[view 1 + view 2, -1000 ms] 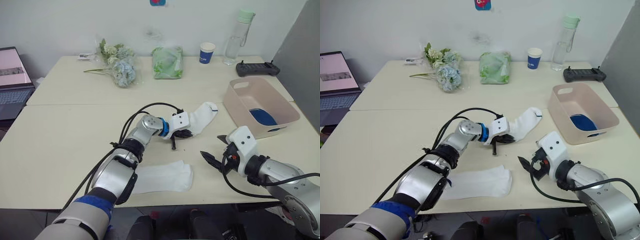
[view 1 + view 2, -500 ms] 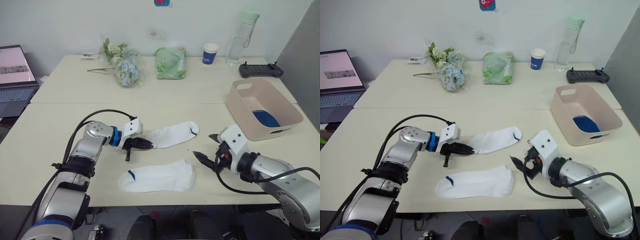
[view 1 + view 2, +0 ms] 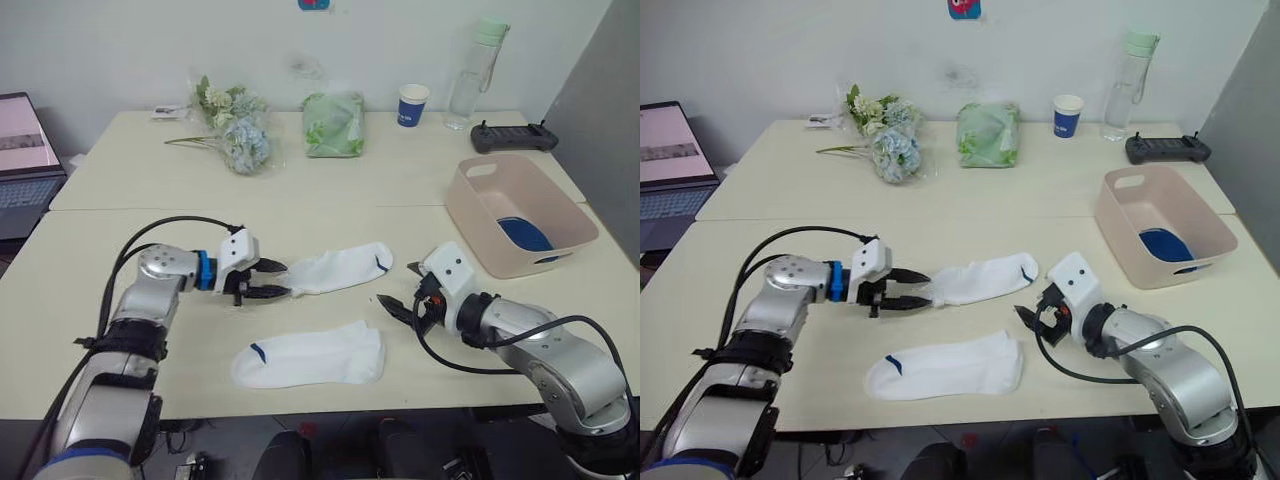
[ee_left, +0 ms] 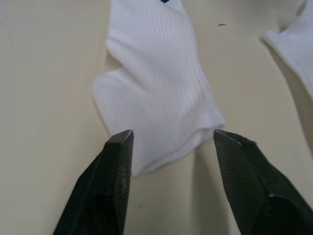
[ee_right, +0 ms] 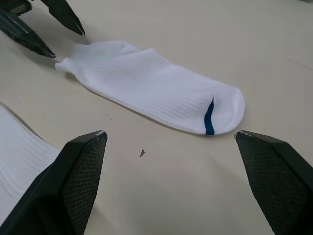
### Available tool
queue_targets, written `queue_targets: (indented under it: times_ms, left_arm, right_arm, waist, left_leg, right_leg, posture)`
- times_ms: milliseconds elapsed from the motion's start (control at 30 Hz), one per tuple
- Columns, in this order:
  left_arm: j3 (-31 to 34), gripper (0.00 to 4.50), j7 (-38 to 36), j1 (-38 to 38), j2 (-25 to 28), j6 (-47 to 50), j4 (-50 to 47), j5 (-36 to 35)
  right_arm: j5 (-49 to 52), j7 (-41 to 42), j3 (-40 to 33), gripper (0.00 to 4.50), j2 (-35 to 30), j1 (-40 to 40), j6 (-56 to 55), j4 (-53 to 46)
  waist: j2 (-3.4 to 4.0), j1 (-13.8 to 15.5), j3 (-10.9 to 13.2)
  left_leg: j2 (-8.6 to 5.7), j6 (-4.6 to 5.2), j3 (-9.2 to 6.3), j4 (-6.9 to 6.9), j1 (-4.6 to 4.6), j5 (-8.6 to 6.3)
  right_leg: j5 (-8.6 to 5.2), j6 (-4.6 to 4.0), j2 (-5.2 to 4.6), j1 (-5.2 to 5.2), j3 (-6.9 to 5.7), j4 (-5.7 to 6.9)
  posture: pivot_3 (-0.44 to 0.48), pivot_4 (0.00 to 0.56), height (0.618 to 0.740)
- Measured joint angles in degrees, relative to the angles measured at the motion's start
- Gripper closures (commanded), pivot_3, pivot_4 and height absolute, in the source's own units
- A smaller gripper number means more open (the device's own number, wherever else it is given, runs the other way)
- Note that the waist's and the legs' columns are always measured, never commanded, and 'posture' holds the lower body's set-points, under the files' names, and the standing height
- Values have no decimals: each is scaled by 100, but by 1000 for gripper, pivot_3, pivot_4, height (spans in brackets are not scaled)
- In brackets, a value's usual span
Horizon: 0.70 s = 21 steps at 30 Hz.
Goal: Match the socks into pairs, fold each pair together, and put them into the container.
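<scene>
- Centre of frame: bare table (image 3: 120, 340) between the two white socks, upper sock (image 3: 335, 269) and lower sock (image 3: 315, 356).
- Left gripper (image 3: 268, 281) open at upper sock's left end; right gripper (image 3: 396, 290) open just right.
- Container (image 3: 515, 216) walls off right edge.

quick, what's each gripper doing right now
left gripper: open, jaws astride the cuff of a white sock, holding nothing.
right gripper: open, holding nothing.

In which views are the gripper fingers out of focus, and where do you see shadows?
Left wrist view: the left gripper fingers look soft and blurred, the white sock sharper. Right wrist view: the right gripper fingers are blurred at the edges. Left eye view: only soft, faint shadows lie on the table under the arms.
</scene>
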Motion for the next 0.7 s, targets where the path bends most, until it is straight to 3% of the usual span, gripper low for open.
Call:
queue_targets:
  times_ms: [100, 200, 333, 533, 700]
  left_arm:
    - [345, 20, 422, 65, 60, 1082, -273, -285]
    - [637, 20, 829, 134, 89, 2445, -683, -693]
    - [616, 20, 1492, 507, -200, 3458, -1399, -891]
    - [513, 20, 2461, 645, -718, 4015, -2115, -858]
    - [164, 20, 2668, 742, -793, 4031, -2508, -772]
  right_arm:
    - [-80, -61, 33, 0, 104, -35, -78, 121]
    - [-334, -356, 90, 0, 467, -271, -254, 524]
    - [-588, -699, 85, 0, 900, -487, -398, 1097]
    - [-748, -853, 78, 0, 1385, -913, -689, 2107]
    - [-940, -854, 15, 0, 1584, -1387, -1171, 3474]
  waist:
    - [0, 18, 0]
    - [0, 6, 0]
    - [0, 13, 0]
    - [2, 32, -3]
    - [6, 42, -6]
  left_leg:
    - [-2, 0, -4, 2, 3, 0]
    - [-4, 0, 1, 2, 3, 0]
    - [-1, -2, 1, 1, -2, 1]
    - [-6, -2, 5, 1, 9, 1]
    - [-10, -4, 14, -2, 14, 2]
  right_leg:
    - [0, 0, 1, 5, -6, 4]
    - [0, 1, 0, 4, -3, 3]
    - [0, 0, -5, 0, 1, -3]
    - [1, -1, -30, 5, 3, 6]
    - [1, -1, -35, 7, 8, 0]
  posture:
    - [0, 150, 740]
    - [0, 150, 740]
    - [0, 150, 740]
    - [0, 150, 740]
    - [0, 150, 740]
